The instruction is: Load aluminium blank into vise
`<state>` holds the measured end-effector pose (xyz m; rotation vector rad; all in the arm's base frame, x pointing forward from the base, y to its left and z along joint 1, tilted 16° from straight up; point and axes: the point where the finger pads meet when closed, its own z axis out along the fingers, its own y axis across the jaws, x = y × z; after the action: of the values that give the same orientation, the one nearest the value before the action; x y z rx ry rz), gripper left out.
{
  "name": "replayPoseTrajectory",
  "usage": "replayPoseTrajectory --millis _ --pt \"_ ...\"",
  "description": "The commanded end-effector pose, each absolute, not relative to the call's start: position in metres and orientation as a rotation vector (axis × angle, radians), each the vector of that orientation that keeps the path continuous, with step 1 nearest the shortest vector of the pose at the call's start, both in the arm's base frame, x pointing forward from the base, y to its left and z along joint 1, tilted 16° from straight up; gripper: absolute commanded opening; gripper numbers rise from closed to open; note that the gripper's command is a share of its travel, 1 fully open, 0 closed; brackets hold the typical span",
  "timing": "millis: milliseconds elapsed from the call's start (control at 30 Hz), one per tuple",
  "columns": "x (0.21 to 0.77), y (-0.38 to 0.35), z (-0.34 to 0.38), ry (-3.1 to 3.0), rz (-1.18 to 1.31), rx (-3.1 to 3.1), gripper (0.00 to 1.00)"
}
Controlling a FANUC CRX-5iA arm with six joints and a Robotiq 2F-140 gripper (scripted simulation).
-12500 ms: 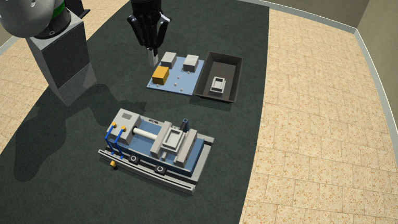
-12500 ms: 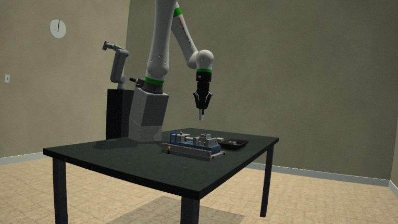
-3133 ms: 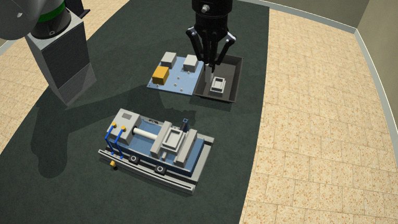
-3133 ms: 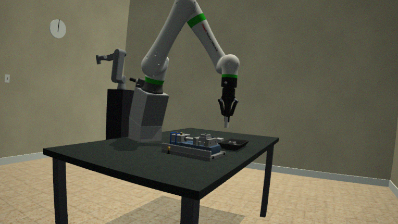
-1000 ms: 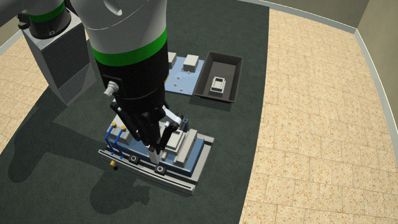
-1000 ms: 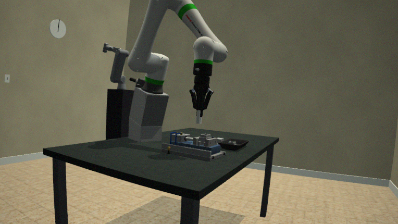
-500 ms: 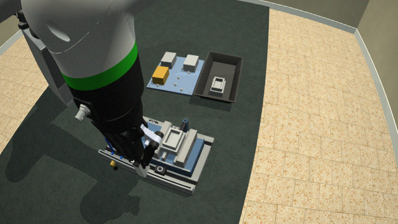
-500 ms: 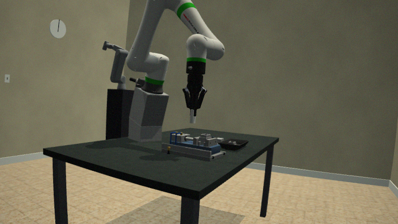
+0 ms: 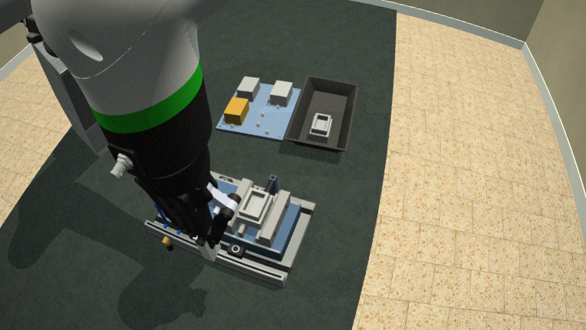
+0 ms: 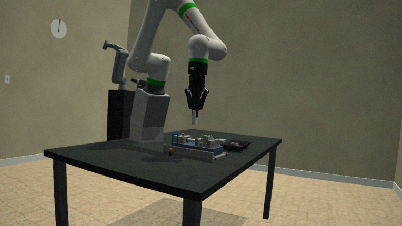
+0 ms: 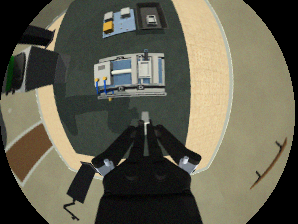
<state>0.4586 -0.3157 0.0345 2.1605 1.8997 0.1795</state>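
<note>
The vise (image 9: 245, 221) sits near the table's front and holds a grey finished part (image 9: 254, 206), pocket up, in its opening. A second finished part (image 9: 320, 126) lies pocket up in the dark outfeed tray. The blue infeed plate (image 9: 260, 112) carries two aluminium blanks (image 9: 248, 87) (image 9: 281, 92) and one brass blank (image 9: 236, 110). My gripper (image 10: 194, 119) hangs high above the vise's hose end, fingers shut with nothing between them. It also shows in the wrist view (image 11: 145, 123), with the vise (image 11: 129, 76) far below it.
The robot's grey base (image 10: 147, 117) and a black cabinet (image 10: 119, 115) stand at the table's back left. The arm's wrist hides the hose end of the vise in the top view. Several small pins (image 9: 258, 123) stand on the plate's free part.
</note>
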Motion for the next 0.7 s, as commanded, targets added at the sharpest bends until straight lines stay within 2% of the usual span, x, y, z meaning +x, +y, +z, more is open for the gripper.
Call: replayPoseTrajectory --millis 0,267,667 --pt "0.459 -0.316 0.035 1.899 0.179 2.16 0.0" --pt "0.459 -0.314 0.035 1.899 0.179 2.16 0.0" --pt "0.479 -0.198 0.026 1.899 0.177 2.162 0.0"
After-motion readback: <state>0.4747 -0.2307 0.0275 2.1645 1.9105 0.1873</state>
